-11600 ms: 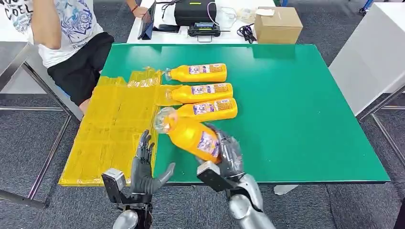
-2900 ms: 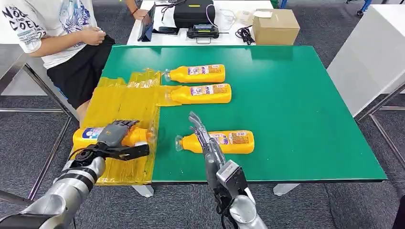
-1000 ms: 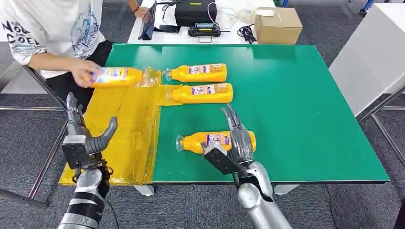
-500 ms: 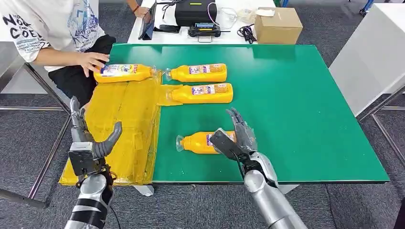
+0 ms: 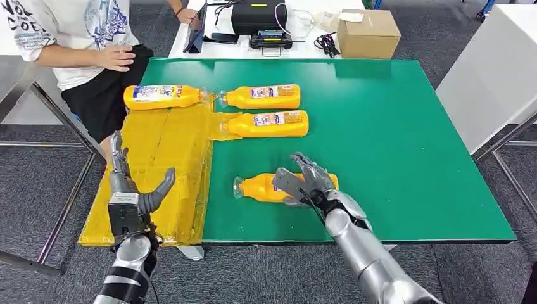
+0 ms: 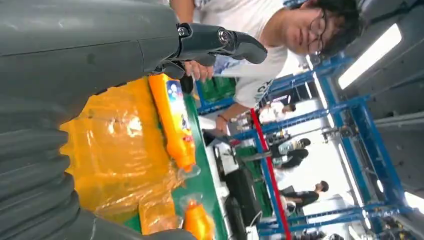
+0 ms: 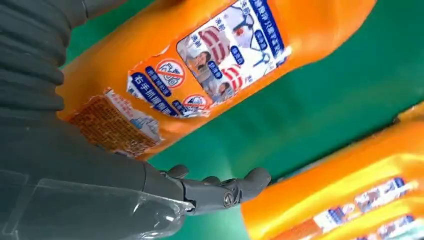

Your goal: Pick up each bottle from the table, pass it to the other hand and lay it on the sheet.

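An orange bottle [image 5: 259,189] lies on its side on the green table [image 5: 392,139] near the front edge, cap to the left. My right hand [image 5: 305,183] arches over its right half, fingers apart and not closed; in the right wrist view the fingers [image 7: 225,191] hang past the bottle [image 7: 200,75] with green showing between. My left hand [image 5: 133,190] is raised and holds nothing, over the front left of the yellow sheet [image 5: 161,161]. Two more bottles [image 5: 263,97] [image 5: 269,123] lie at the table's middle. Another bottle [image 5: 163,97] [image 6: 172,120] lies at the sheet's far edge.
A person [image 5: 76,38] sits at the far left corner, one hand [image 5: 117,57] drawn back near the body. A cardboard box [image 5: 367,33] and black devices [image 5: 256,18] stand on a white table behind. Bare green surface stretches to the right.
My right hand has come down over the near bottle. The person has let go of the bottle at the sheet's far edge and pulled the hand back. My left hand drifted slightly right.
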`<state>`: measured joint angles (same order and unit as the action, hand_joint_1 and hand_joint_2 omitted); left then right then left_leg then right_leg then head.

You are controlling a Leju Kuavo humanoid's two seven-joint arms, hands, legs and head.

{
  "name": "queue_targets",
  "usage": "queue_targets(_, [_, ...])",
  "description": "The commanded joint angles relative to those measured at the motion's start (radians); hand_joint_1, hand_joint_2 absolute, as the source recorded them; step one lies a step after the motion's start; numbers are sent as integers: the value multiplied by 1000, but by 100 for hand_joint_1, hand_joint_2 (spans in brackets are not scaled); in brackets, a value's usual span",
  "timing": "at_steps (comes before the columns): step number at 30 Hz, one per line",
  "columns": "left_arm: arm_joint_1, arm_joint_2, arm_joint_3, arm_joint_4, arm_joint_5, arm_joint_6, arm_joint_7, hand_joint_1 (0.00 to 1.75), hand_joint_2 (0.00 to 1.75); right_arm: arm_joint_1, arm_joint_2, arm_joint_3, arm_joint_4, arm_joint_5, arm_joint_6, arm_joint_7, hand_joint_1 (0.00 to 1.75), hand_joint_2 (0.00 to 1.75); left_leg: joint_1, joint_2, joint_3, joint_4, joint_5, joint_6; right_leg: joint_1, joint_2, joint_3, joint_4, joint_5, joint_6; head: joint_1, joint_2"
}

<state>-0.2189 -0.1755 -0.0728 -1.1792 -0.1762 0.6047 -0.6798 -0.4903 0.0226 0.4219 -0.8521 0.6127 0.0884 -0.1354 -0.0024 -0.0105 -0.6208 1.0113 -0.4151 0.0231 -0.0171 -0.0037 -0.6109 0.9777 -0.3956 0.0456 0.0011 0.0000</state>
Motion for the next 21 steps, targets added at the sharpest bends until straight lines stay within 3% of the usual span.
queue_targets(1, [-69, -2, -22, 131, 14, -17, -18, 0, 175, -141, -68, 152, 191, 0, 93, -9, 0, 175, 1, -1, 3, 0, 0, -1, 1, -1, 3, -1, 0, -1, 0, 0])
queue_targets(7, [-93, -19, -29, 170, 26, -31, -18, 0, 175, -212, -71, 254, 225, -18, 209, 1, 0, 175, 0, -1, 2, 0, 0, 0, 0, -1, 2, 0, 0, 0, 0, 0])
queue_targets(14, [-93, -19, -30, 171, 27, -29, -18, 0, 175, -215, -71, 264, 229, -19, 211, 1, 0, 175, 1, 0, 4, 0, -1, -1, 1, -1, 5, 0, -1, -1, 0, 0])
queue_targets(21, [-92, -30, -21, 170, 57, -37, -18, 0, 175, -260, -96, 408, 274, -14, 230, 58, 0, 175, 1, 0, 4, 1, -1, -1, 1, -1, 4, 0, -1, -1, 0, 0])
